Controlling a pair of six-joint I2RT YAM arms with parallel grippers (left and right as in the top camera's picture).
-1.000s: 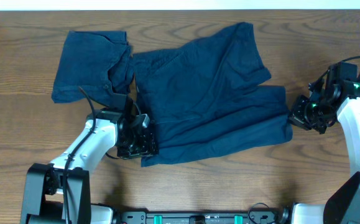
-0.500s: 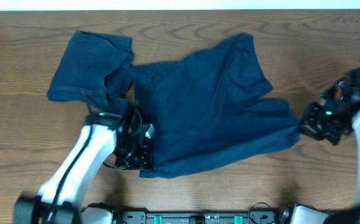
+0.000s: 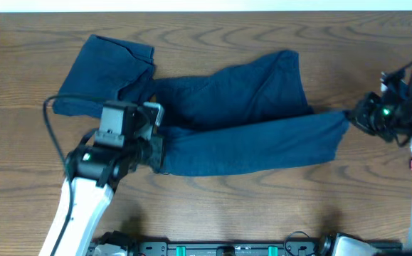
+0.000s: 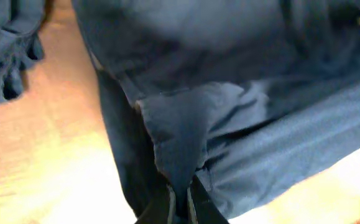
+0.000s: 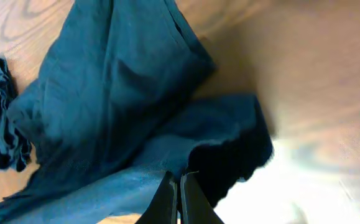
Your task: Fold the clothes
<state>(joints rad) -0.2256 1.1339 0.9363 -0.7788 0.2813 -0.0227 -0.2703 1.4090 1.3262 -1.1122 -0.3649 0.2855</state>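
Observation:
Dark navy shorts [image 3: 241,117] lie stretched across the middle of the table. Their near edge is lifted and pulled taut between my two grippers. My left gripper [image 3: 159,147] is shut on the left corner of that edge; in the left wrist view the fabric [image 4: 186,124] bunches into a peak between the closed fingers of the left gripper [image 4: 180,198]. My right gripper [image 3: 351,119] is shut on the right corner, and in the right wrist view this gripper [image 5: 179,186] pinches the hem of the shorts [image 5: 124,81]. A second, folded pair [image 3: 99,75] lies at the back left.
The wooden table [image 3: 262,206] is bare along the front and on the right. The folded pair touches the left side of the stretched shorts. The table's far edge [image 3: 206,11] runs just behind both garments.
The left gripper has shut on the left corner. Both grippers have carried the near edge of the shorts up and toward the back, so the cloth now forms a narrower band.

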